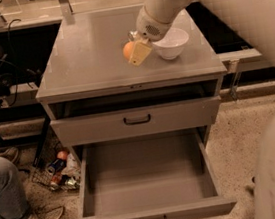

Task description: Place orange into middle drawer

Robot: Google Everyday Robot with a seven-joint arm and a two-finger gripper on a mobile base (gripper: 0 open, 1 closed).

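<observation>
Gripper (135, 54) is positioned over the worktop (86, 63), just left of the white bowl (170, 43) — jaws are closed on the orange (127, 49), with one yellowish pad (141, 54) seen across its right side. Orange is thus held just left of the bowl; contact with the worktop cannot be determined. Middle drawer (146, 178) is pulled out, well below the bowl — plain flat grey inside, dark handle on its front. Upper drawer front (95, 129) is shut, between the bowl and the open drawer. Cans (60, 172) are seen on the floor, far down-left of the bowl, near a person's leg (4, 192).
</observation>
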